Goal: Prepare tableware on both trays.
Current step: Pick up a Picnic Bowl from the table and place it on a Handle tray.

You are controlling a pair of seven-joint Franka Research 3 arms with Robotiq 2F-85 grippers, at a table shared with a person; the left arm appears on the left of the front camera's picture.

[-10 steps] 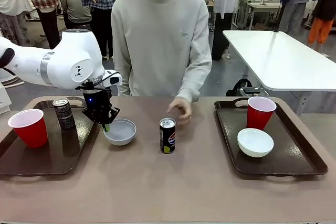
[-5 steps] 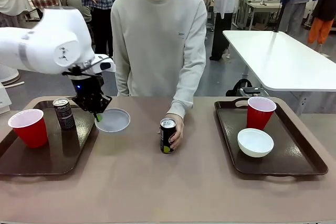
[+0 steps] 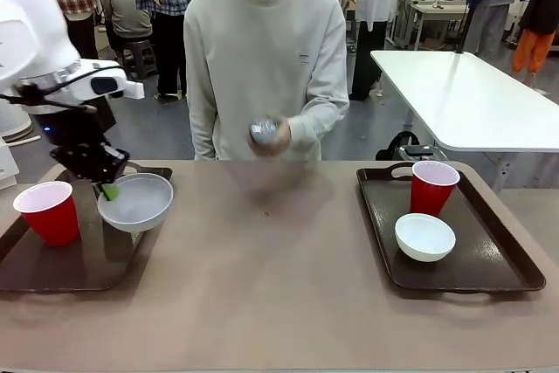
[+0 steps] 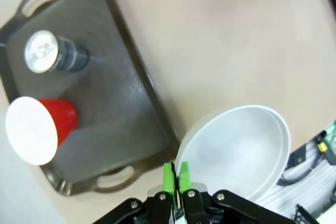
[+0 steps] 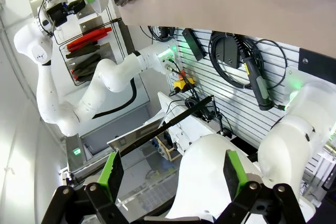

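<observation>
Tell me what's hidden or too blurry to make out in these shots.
- Front view: the can on the left tray is hidden behind the left gripper and its bowl.
- Front view: motion blur smears whatever the person's hand holds.
- Left wrist view: the gripper hides the bowl's lower edge.

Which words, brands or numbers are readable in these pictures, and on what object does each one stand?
None can be read.
Can on the left tray: the wrist view shows its top and side, no legible print.
Can in the person's hand: blurred.
Small mark on the person's sweater: too small to read.
</observation>
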